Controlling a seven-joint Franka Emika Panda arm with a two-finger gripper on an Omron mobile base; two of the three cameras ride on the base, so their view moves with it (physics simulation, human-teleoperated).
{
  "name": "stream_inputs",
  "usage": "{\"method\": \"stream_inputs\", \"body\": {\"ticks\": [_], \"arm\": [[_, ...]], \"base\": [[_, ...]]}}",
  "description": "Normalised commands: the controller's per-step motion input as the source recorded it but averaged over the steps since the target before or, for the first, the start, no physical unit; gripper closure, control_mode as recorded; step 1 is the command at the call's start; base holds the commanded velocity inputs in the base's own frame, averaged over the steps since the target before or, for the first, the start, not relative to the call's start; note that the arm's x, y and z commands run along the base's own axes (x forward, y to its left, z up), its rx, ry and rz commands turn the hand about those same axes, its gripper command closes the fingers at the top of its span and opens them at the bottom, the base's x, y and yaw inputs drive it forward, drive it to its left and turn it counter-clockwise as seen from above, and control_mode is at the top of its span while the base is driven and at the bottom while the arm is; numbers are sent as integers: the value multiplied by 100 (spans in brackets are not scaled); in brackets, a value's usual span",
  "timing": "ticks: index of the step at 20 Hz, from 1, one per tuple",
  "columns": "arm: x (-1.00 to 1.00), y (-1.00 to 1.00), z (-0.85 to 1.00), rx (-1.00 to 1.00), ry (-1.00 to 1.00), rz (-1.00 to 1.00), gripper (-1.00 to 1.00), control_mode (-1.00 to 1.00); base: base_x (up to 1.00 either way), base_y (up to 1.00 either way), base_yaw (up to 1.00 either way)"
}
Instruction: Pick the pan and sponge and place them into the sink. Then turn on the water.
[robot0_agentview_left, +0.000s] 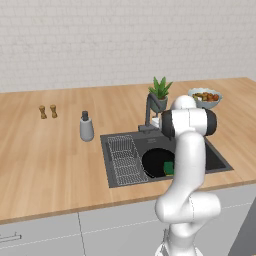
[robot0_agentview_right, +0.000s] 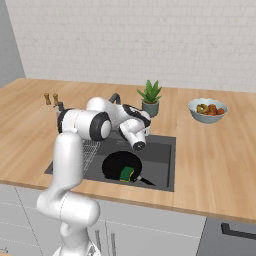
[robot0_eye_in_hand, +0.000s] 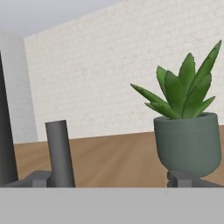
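The wooden desk (robot0_agentview_left: 45, 160) ran the full width of both base views, backed by a pale brick wall (robot0_agentview_right: 150, 35). The white arm (robot0_agentview_left: 187, 165) rose in front of it and bent forward over the basin.

The sink (robot0_agentview_right: 162, 165) sat recessed in the desk, dark grey, with its ribbed wire rack (robot0_agentview_left: 122, 159) at the left side. The pan (robot0_agentview_right: 114, 165) lay flat on the sink floor, its thin handle pointing toward the near right corner. The sponge (robot0_agentview_right: 126, 173) rested on the pan at its near edge, green top up, yellowish side visible from the right base view.

The faucet (robot0_agentview_left: 149, 112) stood at the back rim of the sink. In the hand view its handle showed as a dark upright cylinder at left. No stream of water was visible in the basin.

The potted plant (robot0_eye_in_hand: 188, 131) stood on the desk just behind the faucet, upright in a grey-green pot. A bowl of fruit (robot0_agentview_right: 207, 110) sat well to the right. The grey soap bottle (robot0_agentview_left: 86, 127) stood left of the sink; two small brown shakers (robot0_agentview_left: 48, 111) stood farther left.

The tool (robot0_agentview_right: 131, 125) hung above the back part of the sink near the faucet. Two dark finger tips (robot0_eye_in_hand: 183, 178) showed far apart, nothing between them: released.
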Motion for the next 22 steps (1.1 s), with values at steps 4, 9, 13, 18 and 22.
{"method": "stream_inputs", "body": {"ticks": [4, 9, 13, 18, 22], "arm": [[0, 0, 0, 0, 0, 0, -100, -100], [12, 0, 0, 0, 0, 0, -100, -100], [5, 0, 0, 0, 0, 0, -100, -100], [0, 0, 0, 0, 0, 0, -100, -100], [0, -27, 0, 0, 3, 0, -100, -100]], "base": [[0, 0, 0], [0, 0, 0], [0, 0, 0], [0, 0, 0], [0, 0, 0]]}}
